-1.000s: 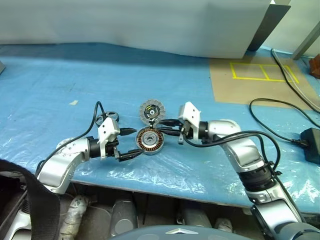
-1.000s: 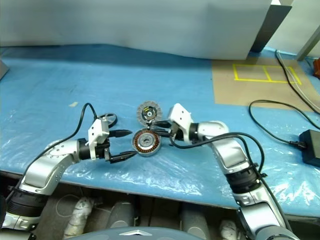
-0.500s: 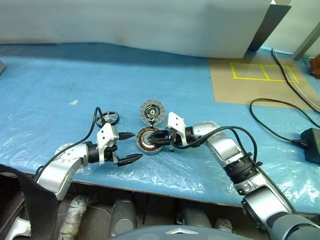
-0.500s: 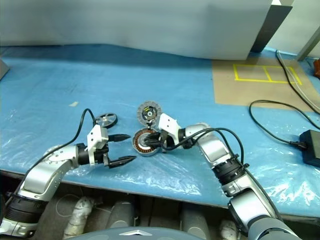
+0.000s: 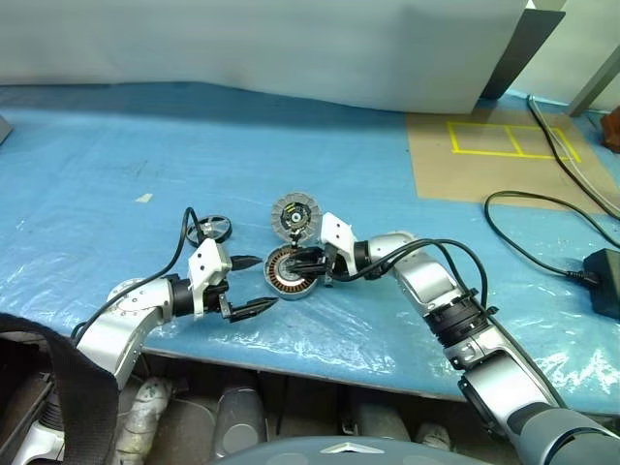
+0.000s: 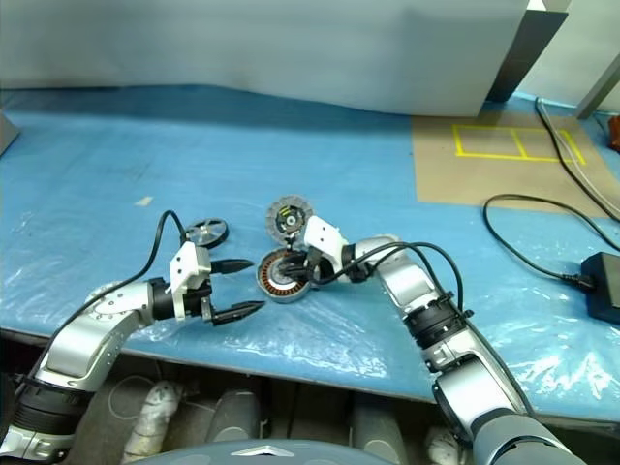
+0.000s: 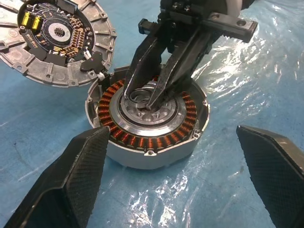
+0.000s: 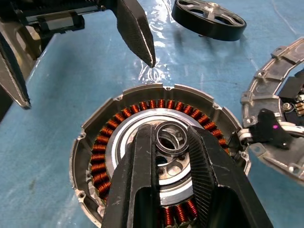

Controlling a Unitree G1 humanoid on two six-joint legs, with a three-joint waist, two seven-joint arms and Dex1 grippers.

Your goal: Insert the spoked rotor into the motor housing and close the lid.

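The motor housing (image 5: 289,274), a short silver cylinder with copper windings, stands on the blue sheet near the table's front. My right gripper (image 8: 170,133) reaches in from the right and is shut on a small metal ring (image 8: 172,138), held over the housing's central hub (image 7: 151,110). My left gripper (image 5: 254,283) is open just left of the housing, its fingertips (image 7: 90,152) apart from it. The lid (image 5: 294,213) leans at the housing's far side, its circuit side up. The dark spoked rotor (image 5: 210,230) lies flat to the far left of the housing.
Black cables (image 5: 528,208) and a black power adapter (image 5: 603,281) lie at the right. A brown board with yellow tape (image 5: 509,139) sits at the far right. A white panel (image 5: 291,48) runs along the back. The table's front edge (image 5: 320,373) is close below the housing.
My right gripper has come down and to the left, from beside the housing to over its hub. The left gripper has stayed put and open.
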